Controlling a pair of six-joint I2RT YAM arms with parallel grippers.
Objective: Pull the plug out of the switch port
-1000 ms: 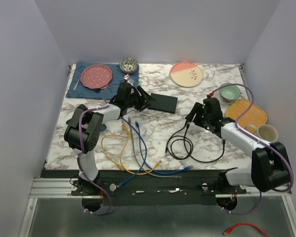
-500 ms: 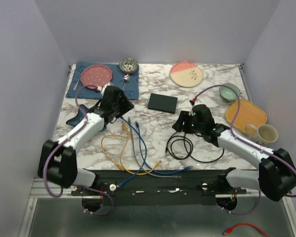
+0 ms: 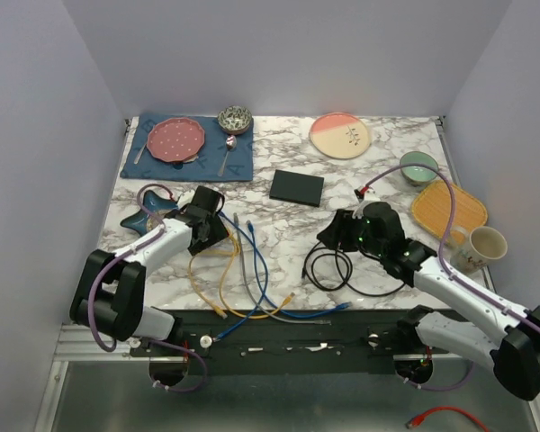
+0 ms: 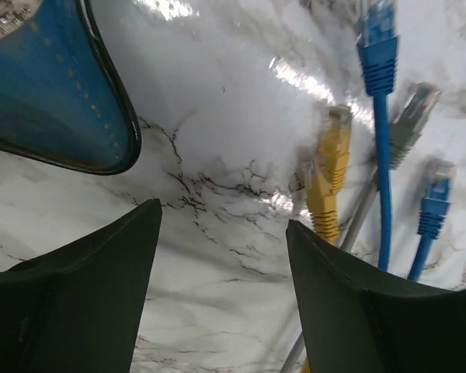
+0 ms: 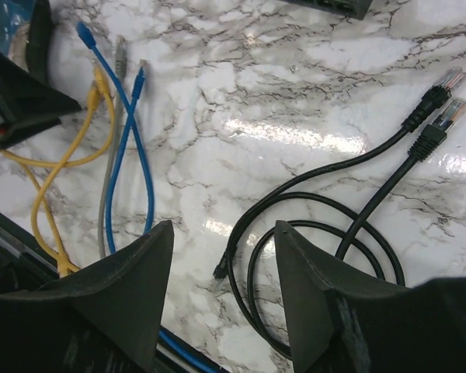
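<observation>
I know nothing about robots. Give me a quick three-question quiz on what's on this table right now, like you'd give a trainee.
1. True or false: a cable is plugged into the switch.
2. Which cable lies directly below the right claw? A yellow cable; B black cable; C grey cable.
3. Short answer: what, if anything, does the left claw grip?

Key: 1 false, every plug in view lies loose on the marble; 2 B; 3 nothing, its jaws stand open over bare table.
</observation>
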